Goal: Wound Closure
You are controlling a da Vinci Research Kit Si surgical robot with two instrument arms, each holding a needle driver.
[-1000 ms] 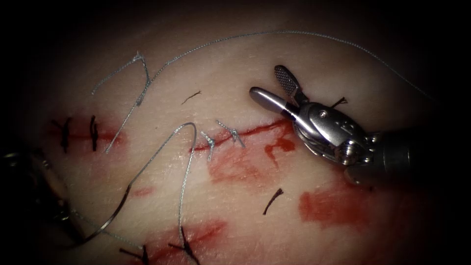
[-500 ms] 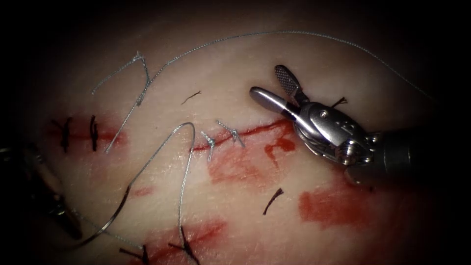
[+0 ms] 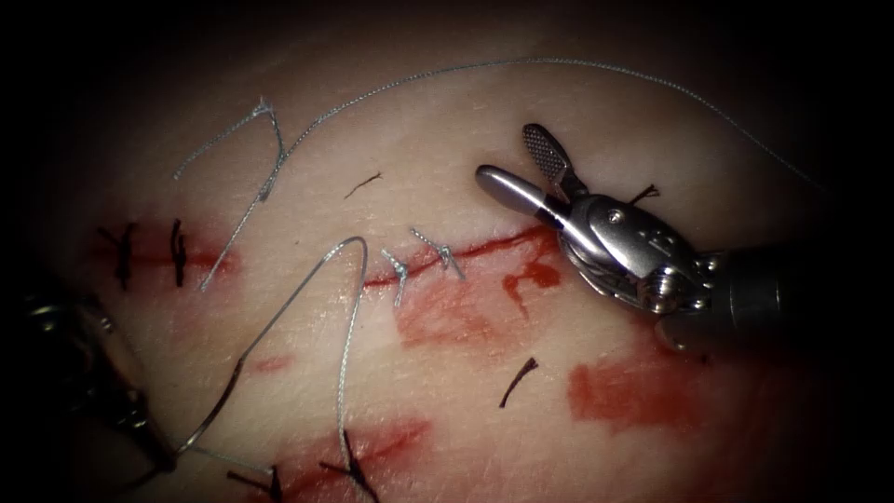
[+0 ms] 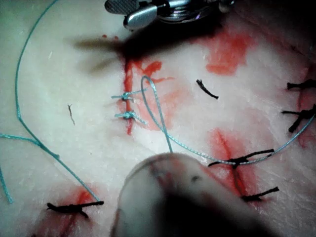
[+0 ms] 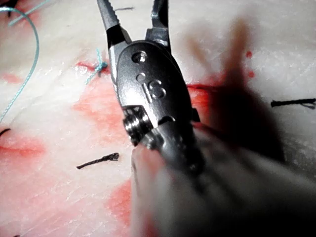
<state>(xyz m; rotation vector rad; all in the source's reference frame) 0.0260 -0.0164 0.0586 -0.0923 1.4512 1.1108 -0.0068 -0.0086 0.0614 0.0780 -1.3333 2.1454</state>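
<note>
The cut (image 3: 484, 247) runs across the tissue (image 3: 447, 140) with red fluid around it, and two pale stitches (image 3: 399, 270) cross its left part. My right tool (image 3: 507, 154) hovers over the cut's right end, jaws open and holding nothing; the same open jaws show in the right wrist view (image 5: 133, 15). At the dim lower left, my left tool (image 3: 158, 447) grips the lower end of the curved needle (image 3: 219, 401), which lies outside the tissue. Thread (image 3: 358, 244) rises from the needle, loops beside the stitches and drops to the front. The loop (image 4: 148, 89) also shows in the left wrist view.
A long slack thread (image 3: 559, 61) arcs over the far tissue from a knot (image 3: 265, 112). Dark stitches sit at the left (image 3: 177, 251) and front (image 3: 349, 466). Short dark cut ends (image 3: 517, 373) lie scattered. Red fluid patches (image 3: 633, 391) stain the right side.
My left tool has moved right and down onto the needle's lower end. The needle and thread loop have shifted slightly left. The right tool has stayed still.
</note>
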